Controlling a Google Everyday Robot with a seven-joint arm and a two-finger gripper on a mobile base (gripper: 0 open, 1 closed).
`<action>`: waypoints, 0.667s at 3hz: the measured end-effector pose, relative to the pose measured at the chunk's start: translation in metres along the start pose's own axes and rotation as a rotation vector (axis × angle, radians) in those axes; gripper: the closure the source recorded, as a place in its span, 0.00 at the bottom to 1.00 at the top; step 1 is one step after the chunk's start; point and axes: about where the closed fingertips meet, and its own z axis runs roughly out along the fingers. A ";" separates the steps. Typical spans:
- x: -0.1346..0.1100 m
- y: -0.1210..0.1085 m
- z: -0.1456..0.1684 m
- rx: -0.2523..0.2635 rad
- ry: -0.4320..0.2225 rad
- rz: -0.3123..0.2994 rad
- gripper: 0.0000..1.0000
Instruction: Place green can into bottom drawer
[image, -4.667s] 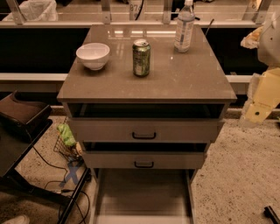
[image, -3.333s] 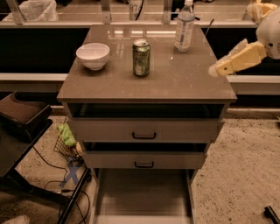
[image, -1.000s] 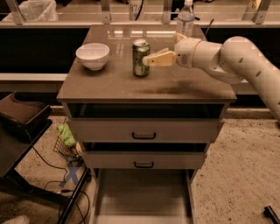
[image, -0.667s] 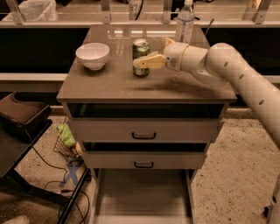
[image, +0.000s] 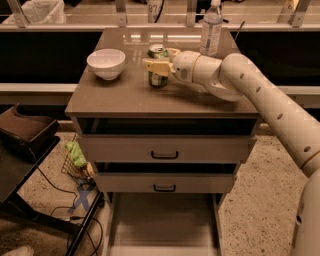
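Note:
The green can (image: 158, 75) stands upright on the cabinet top (image: 120, 95), near the middle. My gripper (image: 161, 60) has come in from the right at can height. Its fingers are open and stand on either side of the can: one pale finger (image: 155, 66) crosses the front of the can, the other is behind its top. The can still rests on the top. The bottom drawer (image: 160, 225) is pulled out at the foot of the cabinet, its pale floor bare.
A white bowl (image: 106, 62) sits left of the can. A clear plastic bottle (image: 210, 31) stands at the back right, behind my arm. Two upper drawers with black handles (image: 164, 155) are slightly ajar. A dark seat (image: 25, 135) and cables lie to the left.
My arm has swung in from the right across the cabinet top, and the gripper has gone from beside the can to around it. The can has shifted slightly left.

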 end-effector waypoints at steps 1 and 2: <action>0.000 0.002 0.002 -0.004 0.000 0.000 0.78; -0.004 0.003 0.005 -0.009 -0.001 -0.006 0.99</action>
